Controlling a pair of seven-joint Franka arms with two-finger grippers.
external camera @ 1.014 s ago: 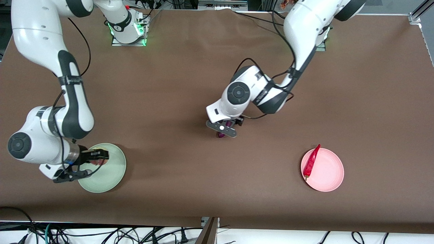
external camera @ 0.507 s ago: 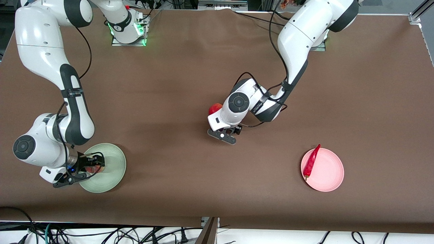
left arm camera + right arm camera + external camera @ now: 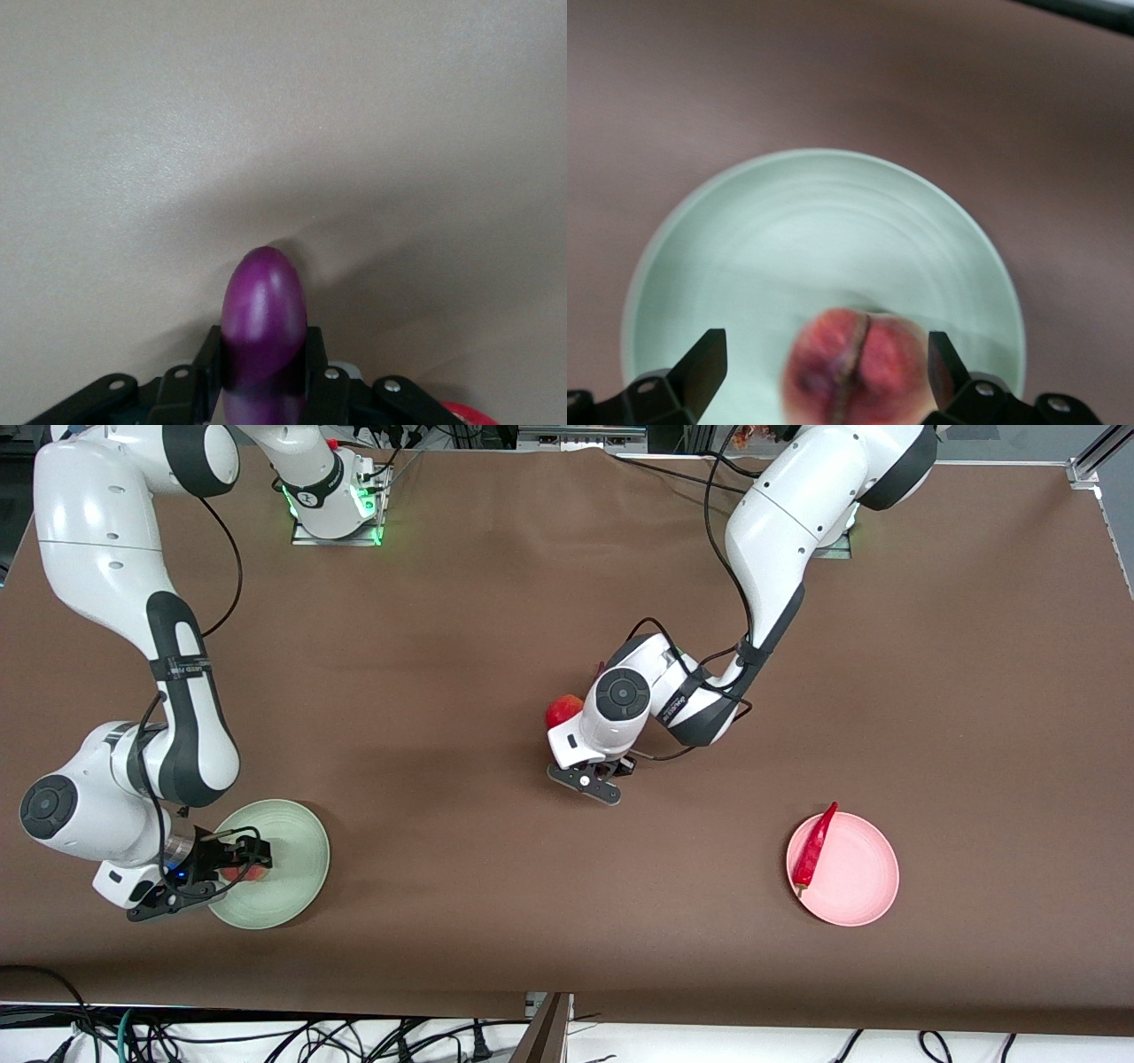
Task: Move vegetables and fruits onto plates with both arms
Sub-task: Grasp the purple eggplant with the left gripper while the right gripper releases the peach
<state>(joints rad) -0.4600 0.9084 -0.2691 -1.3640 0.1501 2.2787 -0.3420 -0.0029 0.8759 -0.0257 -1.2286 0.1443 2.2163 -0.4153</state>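
Right gripper (image 3: 241, 865): its jaws are standing wide over the green plate (image 3: 297, 864), touching nothing.
Peach (image 3: 858, 367): it is sitting on the green plate between the spread jaws, crease up, with a gap on the left side only.
Pomegranate (image 3: 562, 710): it is lying on the tabletop (image 3: 443, 691) just beside the left arm's wrist.
Left gripper (image 3: 264, 372): its jaws are pressing on both sides of the eggplant (image 3: 264, 314), low at the tabletop.
Eggplant: its rounded tip is sticking out past the jaws.
Chili pepper (image 3: 814, 847): it is lying on the pink plate (image 3: 855, 877), well apart from both jaws.
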